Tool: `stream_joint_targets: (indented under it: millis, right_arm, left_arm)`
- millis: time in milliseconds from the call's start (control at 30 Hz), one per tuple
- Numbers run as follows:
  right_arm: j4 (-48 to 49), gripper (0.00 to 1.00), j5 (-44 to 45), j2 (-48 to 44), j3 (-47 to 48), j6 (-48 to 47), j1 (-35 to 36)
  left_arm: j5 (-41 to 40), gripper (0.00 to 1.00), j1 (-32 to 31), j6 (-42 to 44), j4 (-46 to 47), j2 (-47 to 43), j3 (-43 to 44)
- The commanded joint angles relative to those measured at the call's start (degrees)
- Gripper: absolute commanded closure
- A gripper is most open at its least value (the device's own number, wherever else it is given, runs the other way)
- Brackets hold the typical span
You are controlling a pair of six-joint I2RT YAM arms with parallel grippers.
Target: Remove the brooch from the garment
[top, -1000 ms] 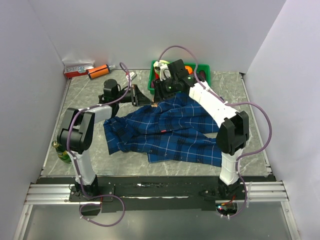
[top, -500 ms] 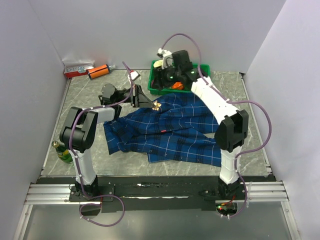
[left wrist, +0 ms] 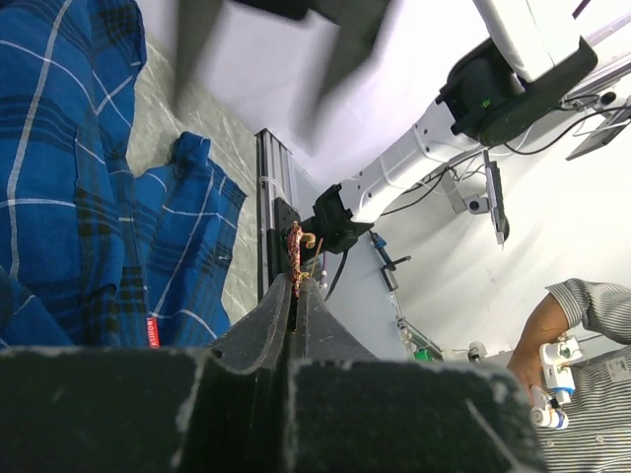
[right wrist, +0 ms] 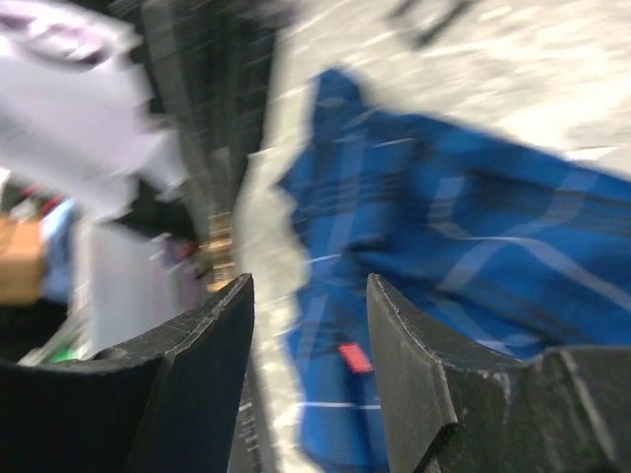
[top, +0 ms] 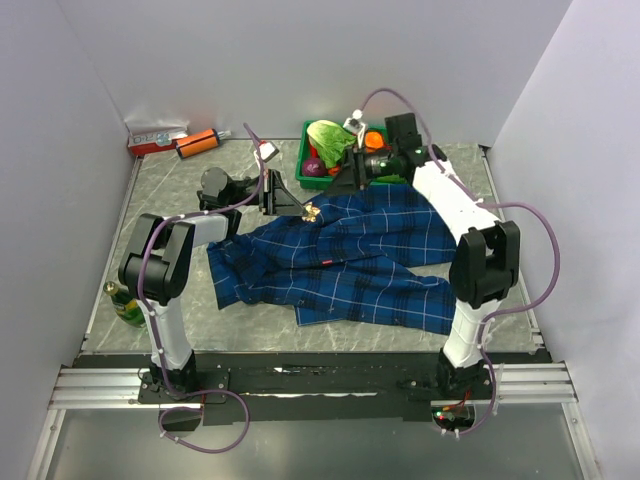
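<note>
My left jaws [left wrist: 294, 292] are clenched on the tiny gold-coloured brooch with the pinkish tint [left wrist: 295, 258]. It sticks out past the fingertips, and its long axis runs in line with the fingers (only its near end is pinched). In the wrist view I see the wall and the other arm behind the ornament and no cloth around it. I therefore judge that it is free from the large dark navy plaid shirt [left wrist: 59, 197].

From above, the brooch [top: 312, 211] sits at the tip of the left jaws [top: 303, 207], just over the far edge of the garment [top: 350, 260]. The garment lies spread on the grey marbled worktop [top: 160, 180]. From this height I cannot tell whether a thread connects them. The small red sewn tag [top: 326, 263] is well apart, nearer to me.

The right jaws [right wrist: 308, 291] are released and hold nothing. They hang near the green plastic bin [top: 303, 160] at the far side, so the left arm is clearly the nearer one. The shirt lies toward me and to the right of the brooch. The coming move should therefore carry the brooch away from the cloth edge, up or to the far left, with the grip firm.
</note>
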Motion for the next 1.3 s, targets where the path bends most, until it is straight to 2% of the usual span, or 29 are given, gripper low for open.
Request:
stream_joint_targets:
  millis: [0, 233, 567, 1067, 1267]
  right_arm:
    - [5.05, 0.41, -10.9, -5.85, -3.03, 2.49, 2.75]
    - [3.65, 0.41, -12.58, -5.06, -3.04, 1.45, 3.9]
    - [-2.76, 0.44, -8.37, -4.27, -2.6, -4.35, 4.42]
    - [-2.86, 0.59, -6.78, -2.25, -1.81, -4.88, 6.36]
    - [-3.21, 0.71, -7.4, -1.81, -1.81, -5.67, 6.53]
  left_arm:
    - [0.97, 0.99, 0.1, -0.7, 6.4, -1.32, 1.18]
    - [0.97, 0.99, 0.1, -1.49, 7.28, -1.49, 1.36]
    - [0.71, 0.99, 0.19, -1.66, 7.8, -1.93, 1.09]
    - [0.89, 0.99, 0.28, -0.87, 6.4, -2.02, 1.27]
    - [0.62, 0.99, 0.54, -0.78, 6.22, -1.75, 1.35]
